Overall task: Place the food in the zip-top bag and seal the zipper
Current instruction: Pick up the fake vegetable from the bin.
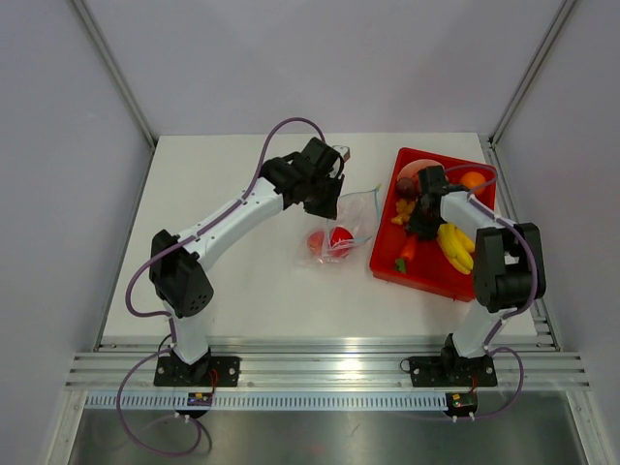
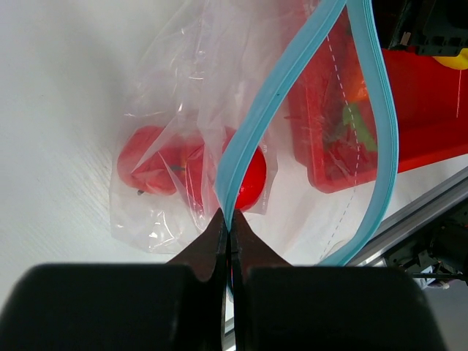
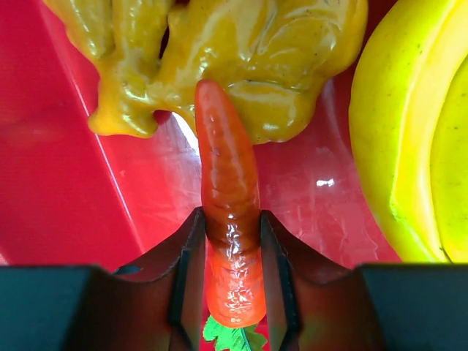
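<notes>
The carrot (image 3: 228, 219) sits clamped between the two fingers of the right gripper (image 3: 232, 217), which close narrowly on its thick end. Its long axis runs in line with the fingers: the orange tip points away from the wrist and touches the yellow ginger root, while the green leafy end lies back towards the gripper's body. It lies low in the red tray (image 3: 66, 190), with a bunch of bananas (image 3: 409, 146) just beside it on one side. From above I count, in that tray, one carrot, one ginger root, one bunch of bananas, one orange (image 1: 473, 179), one dark purple piece (image 1: 407, 187) and one pale pink round piece (image 1: 411, 170). Left of the tray, on the white table (image 1: 232, 291), lies the zip-top bag (image 2: 168, 88), its closed end towards the near edge, and two red pieces (image 2: 146, 162) rest side by side inside it. Its zipper (image 2: 256, 124) gapes in a long loop, the two light blue strips well apart at the far end. The left gripper (image 2: 228, 223) is closed tight on the strip where the two sides meet, holding the mouth up off the table.
</notes>
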{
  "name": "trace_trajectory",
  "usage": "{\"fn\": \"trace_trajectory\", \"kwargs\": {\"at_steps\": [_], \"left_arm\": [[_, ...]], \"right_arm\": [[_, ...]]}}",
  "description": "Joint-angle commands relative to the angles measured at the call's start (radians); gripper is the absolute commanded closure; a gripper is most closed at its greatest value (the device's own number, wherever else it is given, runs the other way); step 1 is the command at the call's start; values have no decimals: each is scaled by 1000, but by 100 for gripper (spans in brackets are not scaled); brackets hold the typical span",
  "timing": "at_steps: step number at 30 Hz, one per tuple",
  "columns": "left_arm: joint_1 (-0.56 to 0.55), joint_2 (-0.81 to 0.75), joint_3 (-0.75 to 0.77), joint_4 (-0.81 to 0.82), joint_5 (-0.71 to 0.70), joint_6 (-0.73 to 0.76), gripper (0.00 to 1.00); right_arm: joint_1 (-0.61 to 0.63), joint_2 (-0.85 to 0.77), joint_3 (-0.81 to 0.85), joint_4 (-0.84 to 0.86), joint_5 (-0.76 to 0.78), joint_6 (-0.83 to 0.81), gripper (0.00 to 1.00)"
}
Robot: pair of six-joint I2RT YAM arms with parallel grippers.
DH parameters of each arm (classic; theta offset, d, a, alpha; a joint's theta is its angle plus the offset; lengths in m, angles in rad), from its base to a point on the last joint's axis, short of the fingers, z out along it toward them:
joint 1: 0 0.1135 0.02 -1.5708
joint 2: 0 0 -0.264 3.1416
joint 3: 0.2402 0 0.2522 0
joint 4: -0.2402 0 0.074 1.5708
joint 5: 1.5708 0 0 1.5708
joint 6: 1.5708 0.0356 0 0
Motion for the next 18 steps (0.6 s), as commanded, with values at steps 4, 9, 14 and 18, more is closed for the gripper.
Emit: {"fn": "trace_trajectory", "kwargs": {"at_steps": [4, 9, 14, 18], "left_arm": [[6, -21, 54, 26, 20, 17, 100], [8, -16, 40, 34, 31, 10, 100], [8, -15, 38, 37, 32, 13, 100], [14, -11, 35, 32, 20, 23, 100]], "right_arm": [[-5, -61, 3, 5, 36, -56, 51], [-5, -77, -45, 31, 24, -34, 82], [-5, -228, -55, 8, 81, -29, 93], [-1, -396, -62, -24, 121, -8, 95]]}}
